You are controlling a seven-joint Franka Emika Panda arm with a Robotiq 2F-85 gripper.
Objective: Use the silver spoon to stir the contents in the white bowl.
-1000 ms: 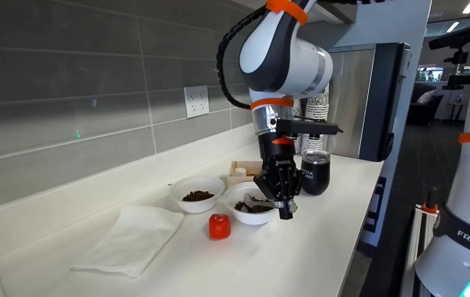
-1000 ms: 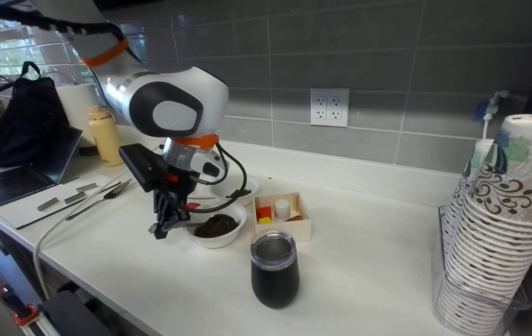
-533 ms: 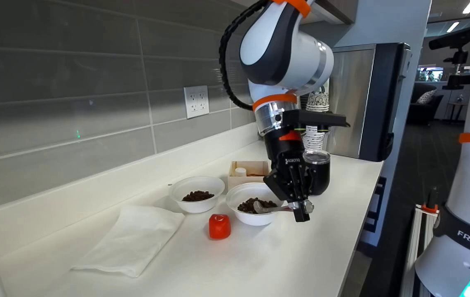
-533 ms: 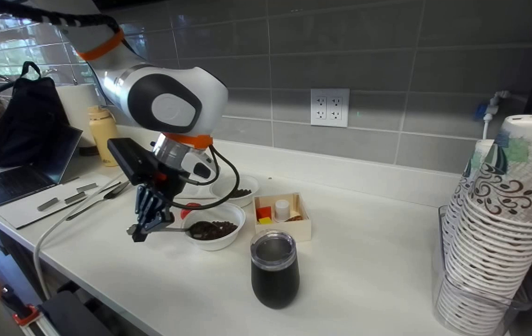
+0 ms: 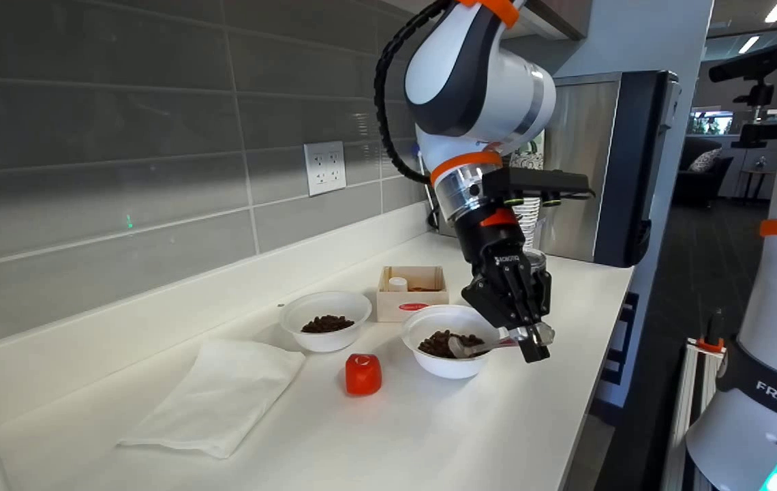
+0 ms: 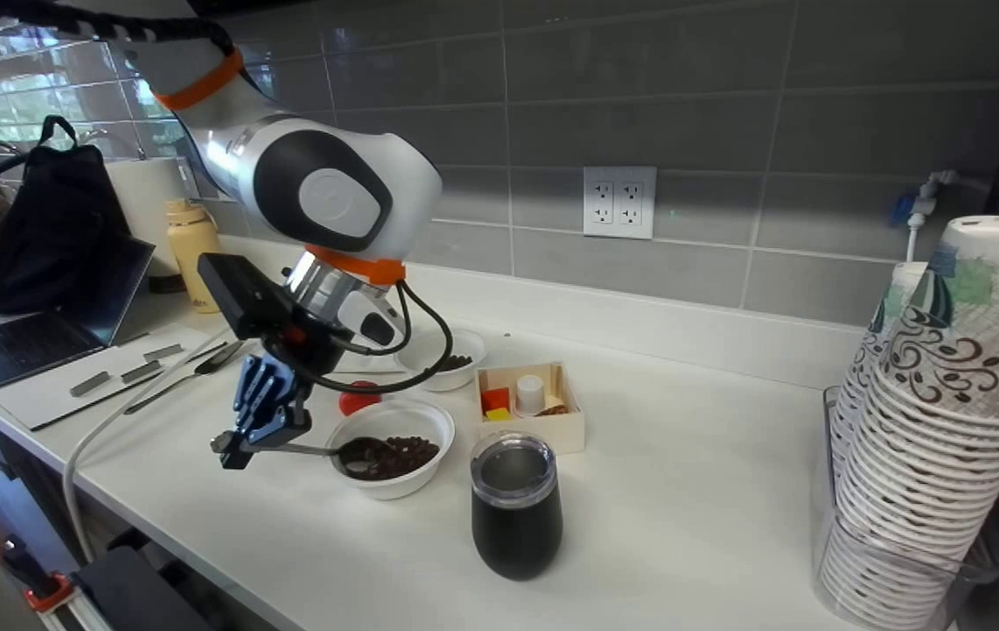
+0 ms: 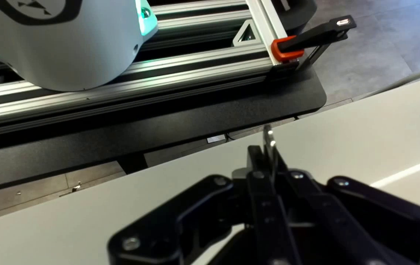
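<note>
Small white capitals on the black body of my gripper [image 5: 531, 335] read ROBOTIQ in an exterior view. Larger letters on my base [image 5: 750, 375] spell FRANKA, the last one cut by the edge of the view. A wooden box [image 5: 392, 308] bears a red oval label [image 5: 414, 307] on its front, its lettering too small to make out. On the stacked paper cups [image 6: 924, 456], beside brown swirls, a block of fine print is also too small to read.

My fingers [image 7: 255, 157] are clamped together on the handle of the silver spoon [image 5: 460, 347]. The spoon is thin and shiny, with a slim straight handle and an oval head. The handle's end pokes out past my fingertips; in the wrist view it shows as a narrow bright sliver. From my grip, just outside the rim, the handle slopes gently down over the edge of the white bowl [image 5: 450, 369], and the head lies among the contents [image 5: 437, 344], a heap of dark brown loose bits. The hollow of the head looks dark in an exterior view; I cannot tell whether bits lie in it.

The bowl is round, plain and shallow, upright on a white counter [image 5: 334, 443]. Near it are a red piece [image 5: 363, 375] and another white bowl [image 5: 330, 343] with similar dark bits.
</note>
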